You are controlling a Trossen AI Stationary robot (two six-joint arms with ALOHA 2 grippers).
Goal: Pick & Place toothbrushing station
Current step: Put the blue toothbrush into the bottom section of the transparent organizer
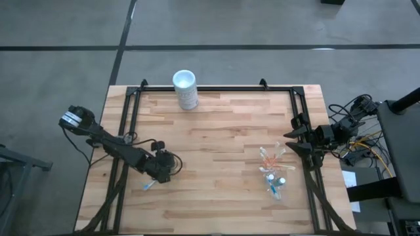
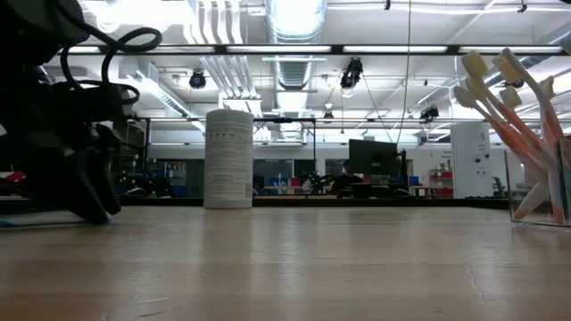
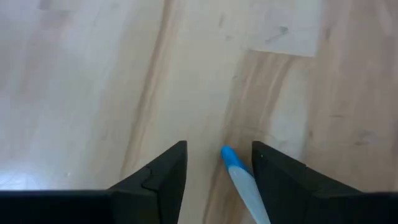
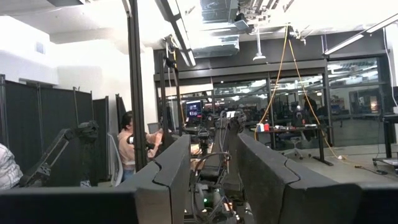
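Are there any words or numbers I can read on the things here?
White cup: dark print near its top and rows of smaller print below, all too blurred to read.
Toothbrushes: no writing shows.
Clear cup: no writing shows.
Nothing else on the table carries readable text.

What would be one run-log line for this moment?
left gripper: low on table, jaws open astride blue toothbrush, not held | right gripper: waiting at right edge, jaws open, empty | clear cup: brushes inside

The table (image 1: 216, 124) was pale, matt, smooth wood planks. The clear cup (image 1: 274, 172) looked glossy plastic; the blue-and-white toothbrush (image 3: 241, 183) was smooth plastic.
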